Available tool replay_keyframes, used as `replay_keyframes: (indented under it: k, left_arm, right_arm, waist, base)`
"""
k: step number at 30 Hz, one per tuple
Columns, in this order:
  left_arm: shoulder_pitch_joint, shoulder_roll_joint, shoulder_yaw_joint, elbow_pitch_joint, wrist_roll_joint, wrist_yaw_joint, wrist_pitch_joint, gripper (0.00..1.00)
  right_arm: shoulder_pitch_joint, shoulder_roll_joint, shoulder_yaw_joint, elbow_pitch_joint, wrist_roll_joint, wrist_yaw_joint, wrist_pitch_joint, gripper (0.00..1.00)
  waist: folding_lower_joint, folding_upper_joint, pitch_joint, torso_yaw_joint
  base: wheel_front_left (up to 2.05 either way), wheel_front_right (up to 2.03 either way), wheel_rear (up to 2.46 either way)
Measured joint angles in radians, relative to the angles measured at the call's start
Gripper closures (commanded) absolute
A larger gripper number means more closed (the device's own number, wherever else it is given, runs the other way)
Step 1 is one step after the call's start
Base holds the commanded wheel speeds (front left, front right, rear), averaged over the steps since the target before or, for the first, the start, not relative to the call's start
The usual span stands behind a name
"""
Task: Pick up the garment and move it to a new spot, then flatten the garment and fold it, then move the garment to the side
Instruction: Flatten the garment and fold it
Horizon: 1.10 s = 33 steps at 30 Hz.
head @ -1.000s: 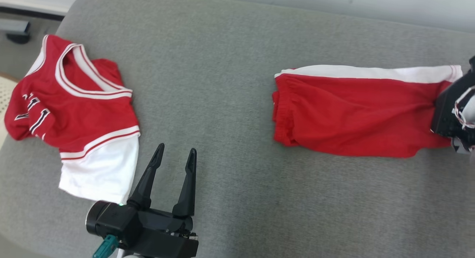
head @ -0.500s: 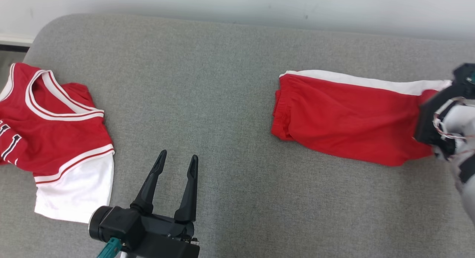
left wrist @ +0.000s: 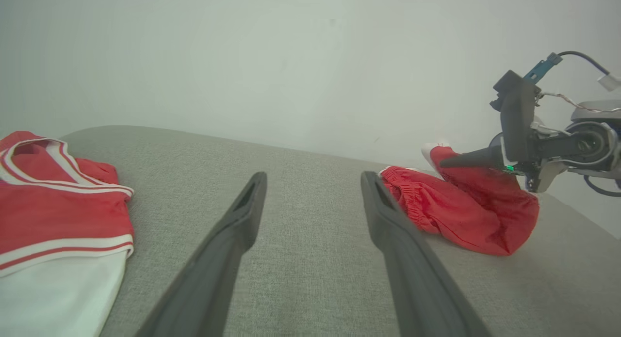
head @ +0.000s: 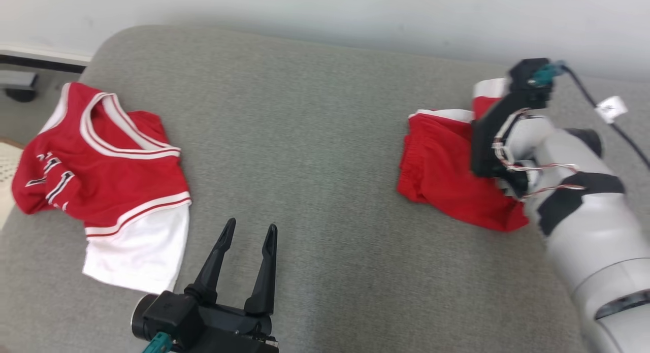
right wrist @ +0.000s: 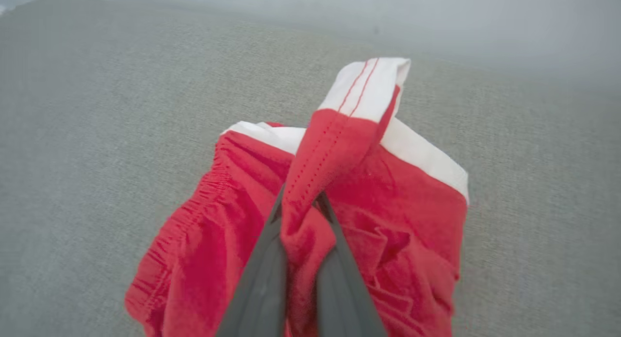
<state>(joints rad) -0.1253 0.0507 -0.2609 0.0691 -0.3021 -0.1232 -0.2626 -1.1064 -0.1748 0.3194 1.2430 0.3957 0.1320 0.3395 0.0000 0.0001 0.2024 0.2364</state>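
The right end effector [right wrist: 301, 206] pinches the red shorts [head: 442, 175] by a raised leg hem, far right on the sofa [head: 315, 139], while the left end effector [head: 251, 231] hangs spread wide near the jersey [head: 111, 185].

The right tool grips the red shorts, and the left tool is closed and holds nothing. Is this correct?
Not fully. The left tool is open, its fingers wide apart, as the left wrist view shows; it does hold nothing. The right tool does grip the red shorts.
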Motion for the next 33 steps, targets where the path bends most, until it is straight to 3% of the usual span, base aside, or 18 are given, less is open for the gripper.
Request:
replay_keyframes:
  k: [6,16,17,18,24,33]
  left_arm:
    - [0.003,0.0,-0.012,0.002,-0.009,0.009,0.0,0.0]
    - [0.021,0.0,-0.018,0.0,-0.012,0.017,0.0,0.0]
    - [0.021,0.0,-0.018,0.0,-0.012,0.017,0.0,0.0]
    - [0.021,0.0,-0.018,0.0,-0.013,0.017,0.0,0.0]
    - [0.021,0.0,-0.011,0.002,-0.013,0.018,0.0,0.0]
    - [0.03,0.0,0.006,0.002,-0.009,0.018,0.0,0.0]
  right_arm:
    - [0.025,0.051,0.028,-0.021,0.013,0.0,0.03,1.0]
    - [0.04,0.016,0.012,0.015,-0.026,0.0,0.028,1.0]
    - [0.04,0.018,0.011,0.016,-0.032,0.0,0.019,0.62]
    - [0.04,0.021,0.001,0.018,-0.031,0.0,0.01,0.0]
    - [0.028,0.059,-0.048,-0.027,0.034,0.0,-0.026,0.0]
    - [0.079,-0.086,-0.048,-0.015,-0.041,0.0,-0.098,0.0]
  waist:
    - [0.0,0.0,-0.018,0.048]
    - [-0.0001,-0.0001,-0.042,0.081]
    - [-0.0001,-0.0001,-0.042,0.079]
    - [0.0,-0.0001,-0.041,0.077]
    - [0.0,0.0,-0.046,0.063]
    - [-0.0001,-0.0001,-0.085,0.033]
  base:
    - [0.0,0.0,0.0]
    - [0.0,0.0,0.0]
    - [0.0,0.0,0.0]
    - [0.0,0.0,0.0]
    - [0.0,0.0,0.0]
    - [0.0,0.0,0.0]
